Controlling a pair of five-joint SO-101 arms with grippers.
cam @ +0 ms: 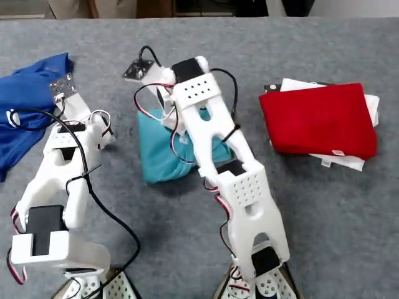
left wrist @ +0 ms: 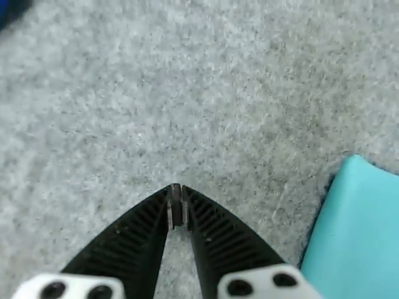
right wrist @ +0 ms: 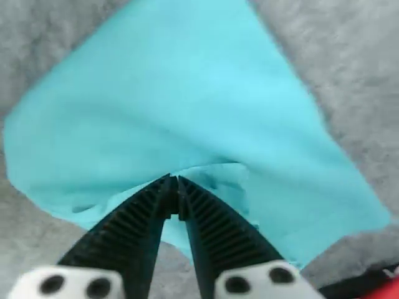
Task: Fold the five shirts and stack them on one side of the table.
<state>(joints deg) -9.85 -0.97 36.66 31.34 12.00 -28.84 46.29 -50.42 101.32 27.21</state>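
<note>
shirts and claws on desk

folded teal fabric shirt [cam: 156,159]: centre of grey felt desk [cam: 312,218]. folded red shirt [cam: 318,118] atop folded white shirt [cam: 355,162]: right side. crumpled blue shirt [cam: 25,106]: far left. left claw [left wrist: 176,205]: closed, empty, over bare desk beside the teal shirt. right claw [right wrist: 173,196]: closed, over the teal shirt.

- No word, number or sign is legible in any view.
- Blue shirt [cam: 28,93]: a white printed mark [cam: 9,117] sits near its edge, too small to read.
- Red shirt [cam: 318,118]: a small white tag [cam: 338,152] lies at its near edge, with no legible print.
- White shirt [cam: 350,163], under the red one: a white tab [cam: 325,163] pokes out at the near edge, and nothing on it can be read.
- Black shirt, showing at the stack's far corner: it carries pale specks that cannot be made out.
</note>
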